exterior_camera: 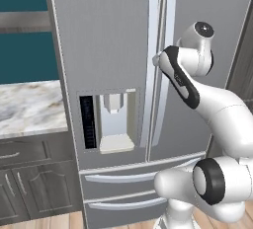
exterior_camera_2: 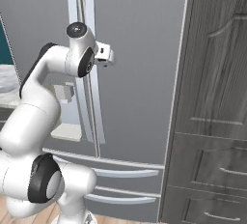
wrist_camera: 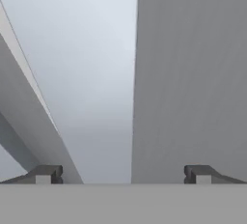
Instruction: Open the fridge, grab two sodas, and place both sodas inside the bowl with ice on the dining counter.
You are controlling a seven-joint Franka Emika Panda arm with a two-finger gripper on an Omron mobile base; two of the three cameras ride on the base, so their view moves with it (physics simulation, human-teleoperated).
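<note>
A: Dark cabinets [exterior_camera_2: 212,121] flank the fridge [exterior_camera: 108,50], both doors shut. Why is the claw [wrist_camera: 123,175] pressed so near?

B: It stands fully open and holds nothing, fingers [wrist_camera: 46,174] straddling a door handle [exterior_camera_2: 89,35], presumably to clamp it and pull.

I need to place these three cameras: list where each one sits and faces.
Left base view: behind-left of the arm, facing the tall silver-grey French-door fridge; arm at right.
Right base view: behind-right, same fridge plus dark grey cabinet; arm at left.
Hand view: on the hand, close on a fridge handle; open gripper.
Both base views share the fridge.
</note>
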